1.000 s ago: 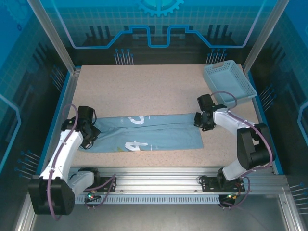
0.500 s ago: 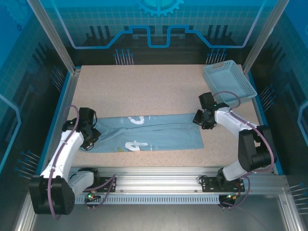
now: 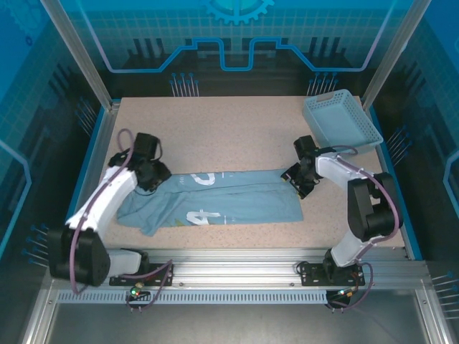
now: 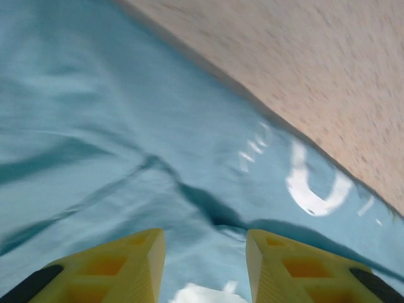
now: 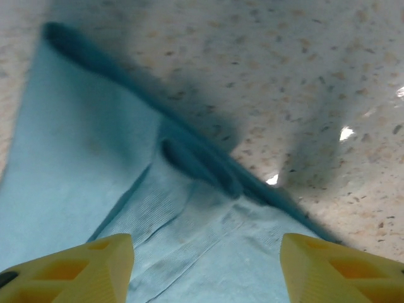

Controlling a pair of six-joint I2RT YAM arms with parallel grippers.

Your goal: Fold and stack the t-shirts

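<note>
Where the shirt is lying: pale dusty-blue fabric t-shirt (image 3: 222, 197), a long strip, lower centre of the top view.
Left gripper (image 3: 156, 176): jaws standing apart over its left end.
Right gripper (image 3: 294, 178): jaws standing apart over its right hem.
Progress: lengthwise fold seemingly done; crosswise folds and stacking remaining.

Speckled beige tabletop (image 3: 229, 132), boxed in by aluminium posts (image 3: 77, 54), glowing blue circuit-pattern panels (image 3: 143, 29) behind, slotted metal rail (image 3: 244, 276) along the near edge.
</note>
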